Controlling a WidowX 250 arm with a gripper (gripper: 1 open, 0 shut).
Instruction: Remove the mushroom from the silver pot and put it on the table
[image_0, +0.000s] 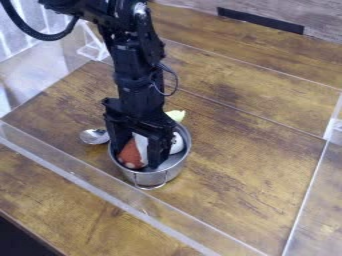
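Silver pot (150, 172) apparently holds the mushroom (131, 155).

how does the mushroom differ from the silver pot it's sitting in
The mushroom is red-brown and white with a matte look; the silver pot is shiny metal. The mushroom is smaller and lies inside, while the pot stands upright on the table and holds it. The open gripper straddles the mushroom, its fingers down inside the pot. Both are rounded.
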